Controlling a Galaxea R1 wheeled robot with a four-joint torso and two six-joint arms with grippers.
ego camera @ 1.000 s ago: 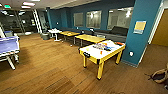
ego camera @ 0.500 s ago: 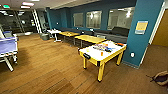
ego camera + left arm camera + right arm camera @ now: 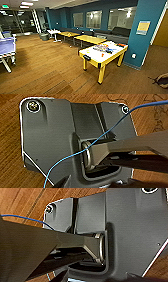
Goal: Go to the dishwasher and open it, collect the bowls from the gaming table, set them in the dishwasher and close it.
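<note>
The dishwasher is out of view, and I cannot make out any bowls. In the head view a game table [image 3: 102,53] with a yellow frame and a white top stands on the wooden floor right of centre, beside a teal pillar [image 3: 145,32]. Small colourful pieces lie on its far half. A tan and dark bag lies on the floor at the lower right edge. Both wrist views look down past my own dark plates onto wooden floor [image 3: 10,169], with a thin blue cable [image 3: 75,154] crossing the left one.
A blue table-tennis table [image 3: 7,48] stands at the left edge. Low yellow tables [image 3: 90,38] and a small white table [image 3: 53,32] line the back, with dark sofas [image 3: 120,32] under the windows. A grey bin [image 3: 45,37] sits near the far wall. Open wooden floor [image 3: 45,65] lies ahead.
The whole head view has shifted slightly, so the camera has moved a little. Nothing in the room itself has visibly moved.
</note>
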